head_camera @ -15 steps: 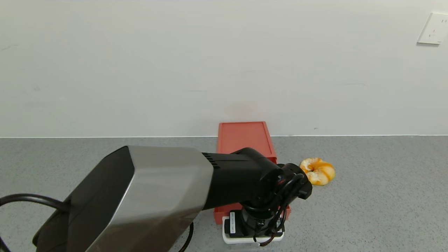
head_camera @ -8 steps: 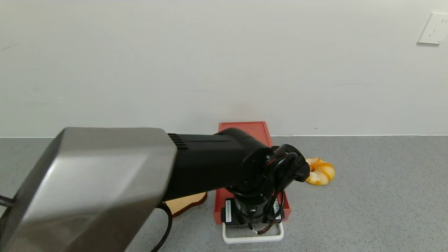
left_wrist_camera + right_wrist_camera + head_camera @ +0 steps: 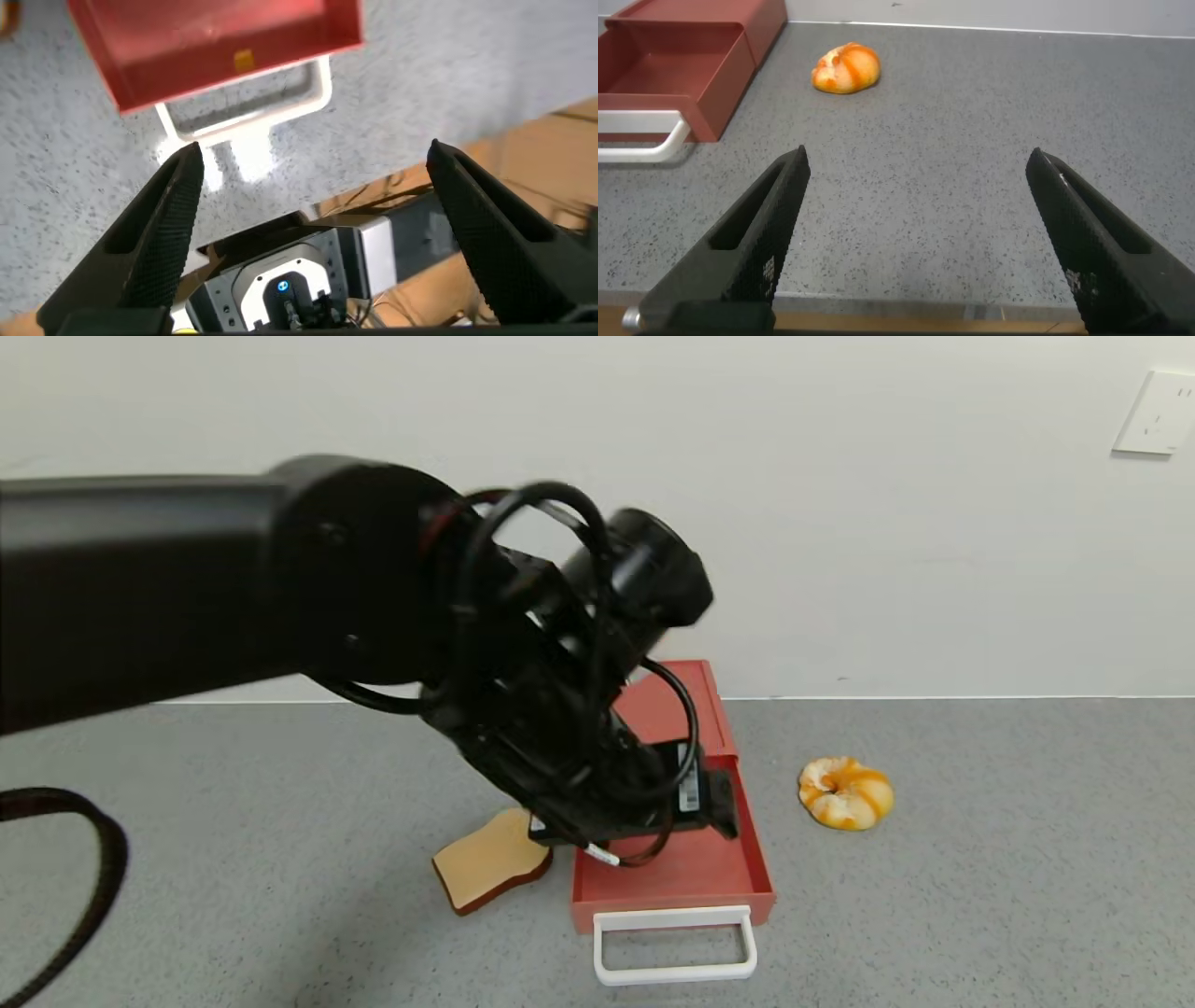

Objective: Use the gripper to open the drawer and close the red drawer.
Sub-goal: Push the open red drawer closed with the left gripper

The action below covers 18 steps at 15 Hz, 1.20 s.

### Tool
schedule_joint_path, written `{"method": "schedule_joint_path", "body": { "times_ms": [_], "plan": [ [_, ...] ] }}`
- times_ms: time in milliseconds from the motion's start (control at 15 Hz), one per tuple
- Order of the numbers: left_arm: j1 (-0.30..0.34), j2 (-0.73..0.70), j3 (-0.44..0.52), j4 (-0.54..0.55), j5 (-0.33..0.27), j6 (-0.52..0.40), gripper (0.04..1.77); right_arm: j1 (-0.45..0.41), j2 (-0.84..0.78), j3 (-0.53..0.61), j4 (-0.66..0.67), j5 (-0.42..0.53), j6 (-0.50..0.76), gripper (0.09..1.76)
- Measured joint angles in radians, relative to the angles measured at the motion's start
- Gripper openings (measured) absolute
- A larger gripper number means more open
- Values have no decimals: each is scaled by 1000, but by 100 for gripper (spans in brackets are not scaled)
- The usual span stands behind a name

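Note:
The red drawer (image 3: 653,709) lies on the grey table against the wall. Its tray (image 3: 695,877) is slid out toward me, and the white loop handle (image 3: 672,943) is free. My left arm (image 3: 523,644) is raised over the drawer, its wrist hanging above the tray. In the left wrist view my left gripper (image 3: 313,149) is open wide, off the table, with the tray (image 3: 215,47) and handle (image 3: 252,112) beyond its tips and nothing between its fingers. My right gripper (image 3: 917,157) is open over bare table, to the right of the drawer (image 3: 673,56).
A bread slice (image 3: 490,873) lies just left of the tray's front. An orange-and-white bun (image 3: 845,791) sits to the right of the drawer, also seen in the right wrist view as the bun (image 3: 845,68). A wall socket (image 3: 1158,413) is at the upper right.
My left gripper was down at the white handle, then drew back over the tray and has risen well above it. The handle is now uncovered. The tray has not moved.

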Motion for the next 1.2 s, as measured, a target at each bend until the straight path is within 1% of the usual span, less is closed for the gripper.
{"method": "schedule_joint_path", "body": {
  "times_ms": [67,200,267,400,533,667,800,933,1067,1133,1200],
  "plan": [
    [27,-34,11,-26,-24,23,172,0,0,0,0,0,0,171],
    [77,-104,82,-114,-74,83,172,0,0,0,0,0,0,171],
    [102,-139,135,-173,-107,118,172,0,0,0,0,0,0,171],
    [163,-208,258,-329,-179,191,172,0,0,0,0,0,0,171],
    [228,-271,366,-445,-221,259,172,0,0,0,0,0,0,171],
    [285,-320,441,-503,-260,309,172,0,0,0,0,0,0,171],
    [334,-359,491,-537,-310,345,172,0,0,0,0,0,0,171],
    [382,-390,546,-577,-361,425,172,0,0,0,0,0,0,171],
    [424,-419,619,-657,-420,515,172,0,0,0,0,0,0,171],
    [440,-433,654,-706,-438,544,172,0,0,0,0,0,0,171],
    [450,-443,674,-718,-444,551,172,0,0,0,0,0,0,171]
  ]
}}
